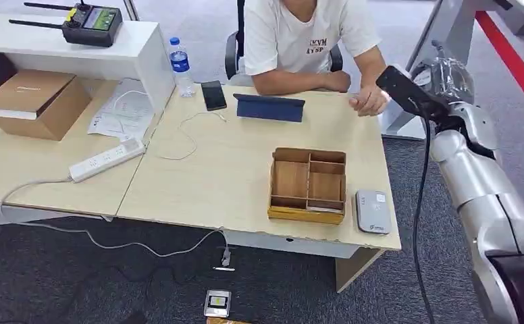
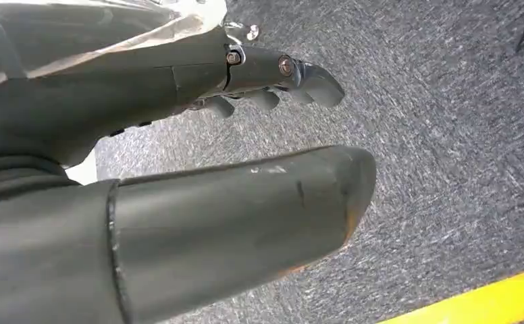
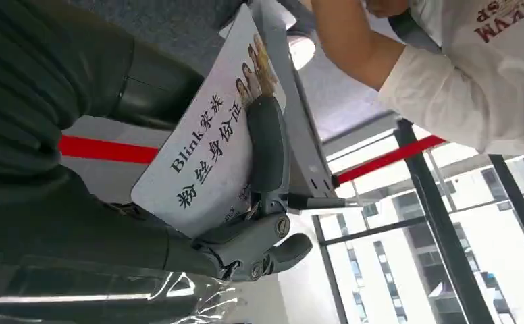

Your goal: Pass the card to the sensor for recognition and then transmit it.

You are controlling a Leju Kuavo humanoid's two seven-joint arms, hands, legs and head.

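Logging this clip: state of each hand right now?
Left hand: open, holding nothing, above carpet.
Right hand: fingers holding the card.

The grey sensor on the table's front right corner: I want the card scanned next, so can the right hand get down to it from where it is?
Probably yes. The right hand holds the card raised beyond the table's right edge, near the person's hand. The sensor lies uncovered beside the wooden tray, nothing above it.
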